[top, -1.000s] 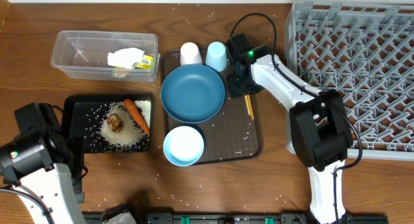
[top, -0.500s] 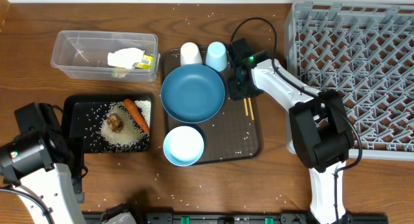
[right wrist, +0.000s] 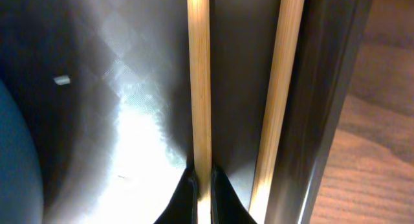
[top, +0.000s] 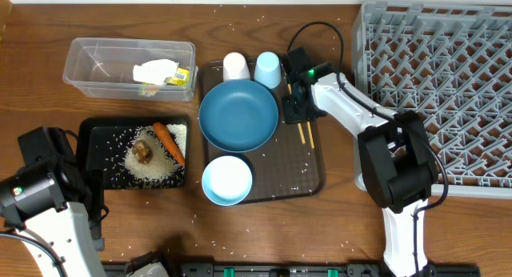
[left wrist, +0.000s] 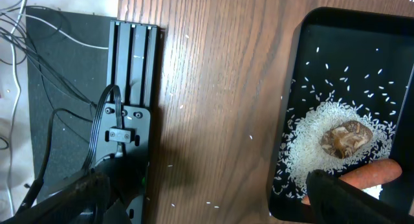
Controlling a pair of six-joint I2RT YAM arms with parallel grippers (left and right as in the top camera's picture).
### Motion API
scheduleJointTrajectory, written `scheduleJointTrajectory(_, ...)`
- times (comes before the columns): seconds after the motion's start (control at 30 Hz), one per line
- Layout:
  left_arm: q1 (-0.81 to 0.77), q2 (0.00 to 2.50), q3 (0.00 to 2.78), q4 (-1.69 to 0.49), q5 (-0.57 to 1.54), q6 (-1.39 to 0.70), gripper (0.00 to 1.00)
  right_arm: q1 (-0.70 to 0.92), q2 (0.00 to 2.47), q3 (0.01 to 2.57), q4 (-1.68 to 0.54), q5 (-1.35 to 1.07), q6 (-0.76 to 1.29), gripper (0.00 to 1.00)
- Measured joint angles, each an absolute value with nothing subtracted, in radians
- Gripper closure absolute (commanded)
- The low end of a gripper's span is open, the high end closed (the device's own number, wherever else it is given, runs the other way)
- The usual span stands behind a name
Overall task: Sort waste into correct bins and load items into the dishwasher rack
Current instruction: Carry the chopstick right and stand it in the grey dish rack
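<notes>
Gripping one thin wooden chopstick [right wrist: 198,88] in the closed right gripper [right wrist: 198,185], low on the dark brown serving tray [top: 308,177] beside the large blue round plate [top: 238,114]. Holding the left gripper [left wrist: 207,208] wide apart beside the shallow black rectangular tray [left wrist: 297,88].

No text, label, brand or number can be read anywhere.

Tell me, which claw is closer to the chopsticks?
Right. The right claw is pinched on one of the chopsticks, on the brown tray. The left claw is far off, open beside the black tray.

Chopsticks [top: 305,133] on tray [top: 298,166] beside plate [top: 238,114]
</notes>
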State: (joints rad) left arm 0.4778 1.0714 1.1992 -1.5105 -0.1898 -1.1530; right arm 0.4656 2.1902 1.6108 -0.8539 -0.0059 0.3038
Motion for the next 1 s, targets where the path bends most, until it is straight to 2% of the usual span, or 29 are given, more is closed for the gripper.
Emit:
scheduleJointTrajectory(0.37,0.478,1.071,1.199,-1.511,-0.190,-1.153,0.02,0.464,2.187,1.674,-0.987,-0.008,0.304,0.99)
scheduleJointTrajectory(0.53,0.478,1.072,1.199,-1.510,-0.190,-1.153,0.02,0.442,2.107,1.696,-1.014,-0.011,0.300,0.99)
scheduleJointTrajectory(0.87,0.478,1.071,1.199,-1.510,-0.190,-1.153,0.02,0.270,1.830,1.740,-1.035,-0.005,0.226,0.99)
scheduleJointTrajectory(1.0,0.478,1.071,1.199,-1.510,-0.190,-1.153,0.02,0.171,1.799,1.740,-1.036,0.002,0.177,0.99)
